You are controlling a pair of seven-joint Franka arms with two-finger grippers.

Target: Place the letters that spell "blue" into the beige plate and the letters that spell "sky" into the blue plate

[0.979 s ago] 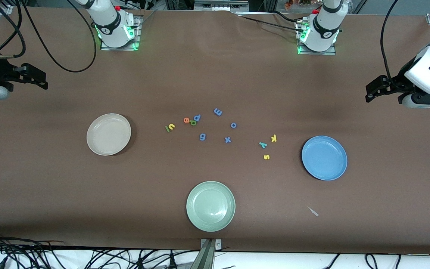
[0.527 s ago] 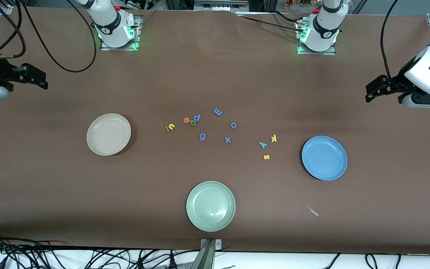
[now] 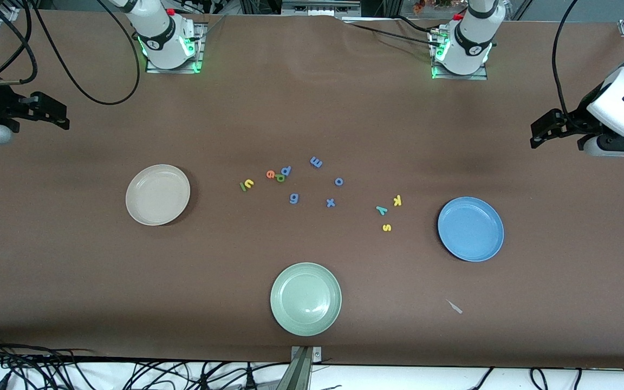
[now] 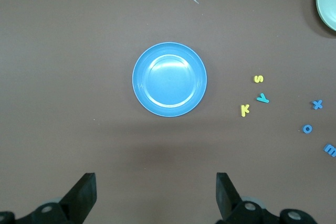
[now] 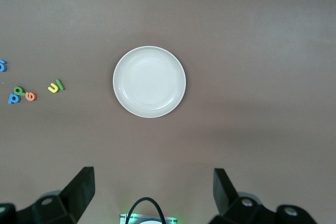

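left gripper: my left gripper [image 3: 540, 130] hangs over bare table at the left arm's end, fingers spread wide, nothing between them; waiting.
right gripper: my right gripper [image 3: 52, 111] hangs over the right arm's end of the table, fingers spread too, holding nothing.
beige plate: the beige plate [image 3: 157, 194] lies empty toward the right arm's end.
blue plate: the blue plate [image 3: 470, 228] lies empty toward the left arm's end.
"blue" letters: yellow u [image 3: 249, 183] touches dark green l [image 3: 243, 187] at its 8 o'clock; orange e [image 3: 270, 174] and green b [image 3: 280, 177] sit near the u, at its 2 o'clock.
"sky" letters: yellow k [image 3: 397, 200], teal y [image 3: 381, 210] and yellow s [image 3: 387, 227] cluster at the blue plate's 9 o'clock.
risk, crowding: the b touches a blue p [image 3: 286, 170] and the e, so i judge a pinch there could drag the wrong letter along.
risk, pair: u and l touch; closing on one may flick the other away.
risk, mix-up: the pale green plate [image 3: 305, 298] at 6 o'clock is a decoy; the yellow u could be mistaken for a "sky" letter.
hard to make out: whether the b overlaps the p or only abuts it, i cannot tell; the letters are tiny, so their thickness is unclear.
cut off: in the front view my right gripper's wrist runs off the edge.
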